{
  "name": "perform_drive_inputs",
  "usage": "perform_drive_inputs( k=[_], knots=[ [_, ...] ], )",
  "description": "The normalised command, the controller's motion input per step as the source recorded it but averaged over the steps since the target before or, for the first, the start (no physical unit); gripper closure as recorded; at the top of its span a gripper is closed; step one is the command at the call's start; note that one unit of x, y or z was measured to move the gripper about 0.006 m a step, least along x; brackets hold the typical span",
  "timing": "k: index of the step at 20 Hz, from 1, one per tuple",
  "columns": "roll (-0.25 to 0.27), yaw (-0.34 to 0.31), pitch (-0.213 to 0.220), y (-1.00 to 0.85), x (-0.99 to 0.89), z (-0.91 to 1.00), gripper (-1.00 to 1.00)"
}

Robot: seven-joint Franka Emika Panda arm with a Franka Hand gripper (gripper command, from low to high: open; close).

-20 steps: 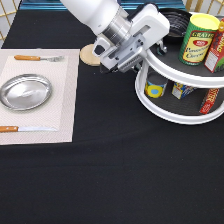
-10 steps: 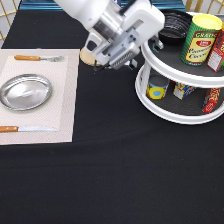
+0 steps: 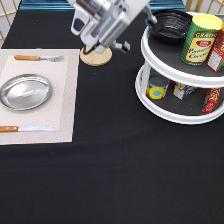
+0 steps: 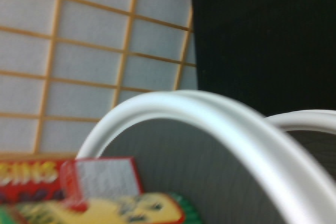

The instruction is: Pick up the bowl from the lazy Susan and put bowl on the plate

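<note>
The claw (image 3: 150,20) touches the bowl (image 3: 171,24) on the lazy Susan (image 3: 172,107); its grip cannot be told.

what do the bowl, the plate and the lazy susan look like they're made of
The bowl: glossy black, probably plastic, with ribbed walls catching highlights.
The plate: shiny silver metal, showing mirror-like reflections.
The lazy Susan: smooth white plastic rims, it seems, with matte dark grey shelves.

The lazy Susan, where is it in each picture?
Exterior view: the lazy Susan stands at the right, black bowl on its top shelf, the tool at the bowl's rim.
Wrist view: its curved white rim shows, with the red box and the green-and-yellow can.
Shared landmark: that white rim.
</note>
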Motion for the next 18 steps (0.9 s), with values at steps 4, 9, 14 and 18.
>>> perform_drive_inputs(
  k=[4,9,14,18],
  knots=[
    [-0.055,0.048,-0.169,0.27,-0.84,0.19,-1.00],
    [-0.127,0.042,-0.105,0.41,-0.71,-0.04,-1.00],
    [-0.271,0.002,-0.079,0.59,-0.44,-0.11,-1.00],
    [-0.318,-0.003,-0.087,0.50,-0.32,-0.12,-1.00]
  ],
)
